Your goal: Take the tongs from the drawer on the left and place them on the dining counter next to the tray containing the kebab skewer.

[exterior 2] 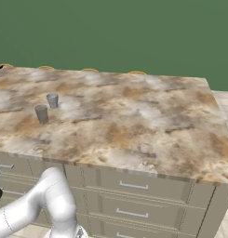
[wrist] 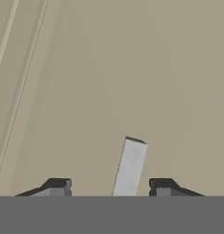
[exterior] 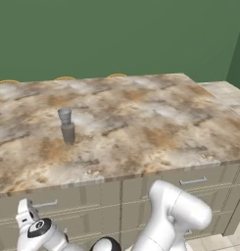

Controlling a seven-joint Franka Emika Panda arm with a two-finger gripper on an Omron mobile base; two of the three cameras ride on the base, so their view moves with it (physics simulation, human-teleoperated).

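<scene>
Facing a flat beige cabinet drawer front (wrist: pixel 131 73) at close range in the hand view, the two-finger gripper (wrist: pixel 109 187) has its dark tips spread wide, one on either side of a silver bar handle (wrist: pixel 130 167). Nothing is between the fingers but that handle end, and the tips do not visibly touch it. The handle's long axis runs up the hand view with a slight lean to the right, its squared end pointing away from the gripper. Two seam lines cross the drawer front far to the left of the handle, tilted the same way.

From the left base view, the large mottled beige, brown and white stone dining counter (exterior: pixel 141 122) spreads wide above the drawers. Its front edge overhangs the beige drawer bank directly above the arm, and the near right corner drops off toward a tiled floor. Most of the slab surface lies open. Two small grey shaker-like cups (exterior: pixel 66 125) stand on the counter left of centre, one behind the other in this view; the right base view shows them (exterior 2: pixel 46 108) slightly apart.

Tongs, tray and skewer cannot be located from these views.
</scene>
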